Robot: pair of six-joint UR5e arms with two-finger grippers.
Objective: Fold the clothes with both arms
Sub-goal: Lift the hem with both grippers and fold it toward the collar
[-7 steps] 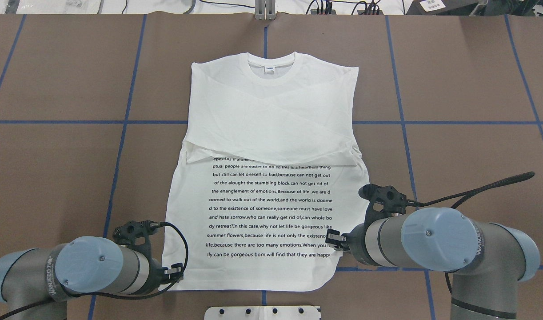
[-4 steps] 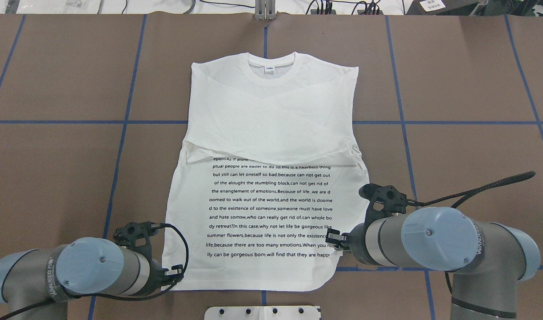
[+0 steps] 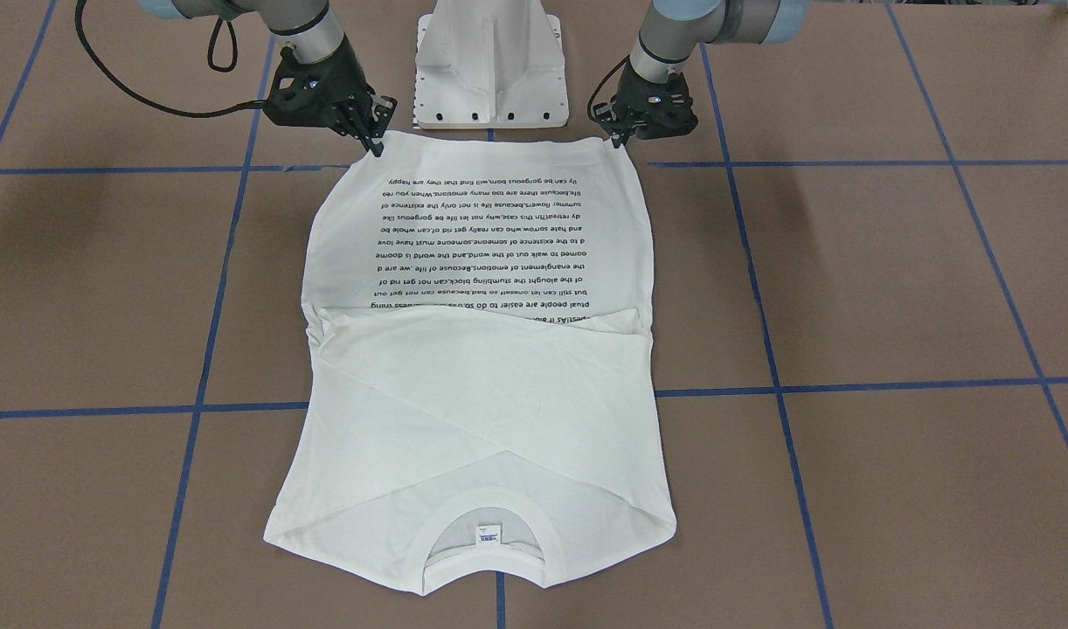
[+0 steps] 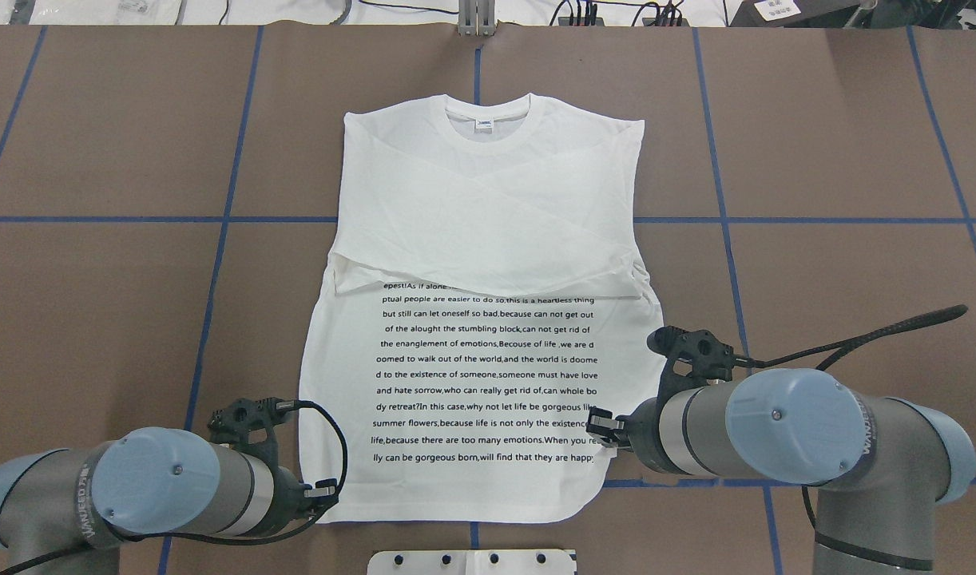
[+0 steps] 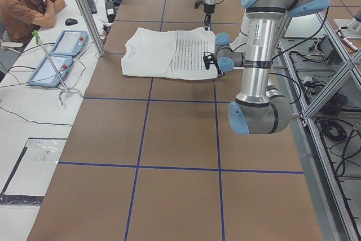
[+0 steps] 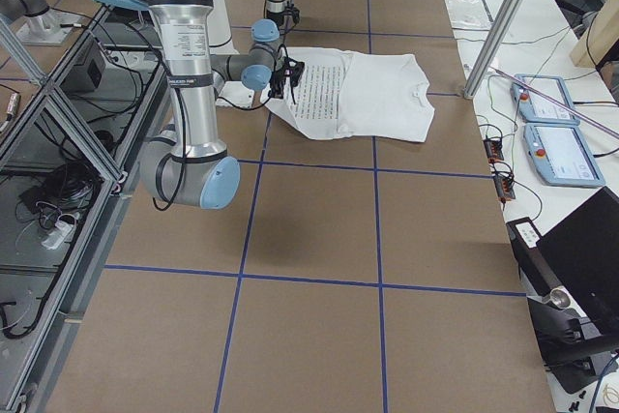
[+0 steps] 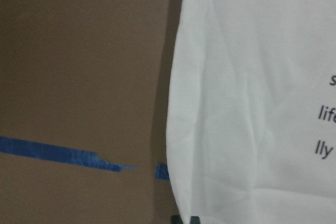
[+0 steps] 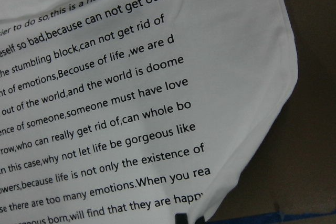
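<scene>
Two sleeves overlap shirt, half-covering top text line.

One shirt; two arms; two grippers, left gripper at 7 o'clock, right gripper at 5; one pedestal base.

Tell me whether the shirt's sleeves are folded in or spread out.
Folded in: both sleeves lie crossed over the chest of the shirt; neither sticks out past its sides.

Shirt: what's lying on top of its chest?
Both sleeves, folded in and crossed over the shirt. Their lower edge covers the text block's top line; anything printed beneath is hidden.
</scene>
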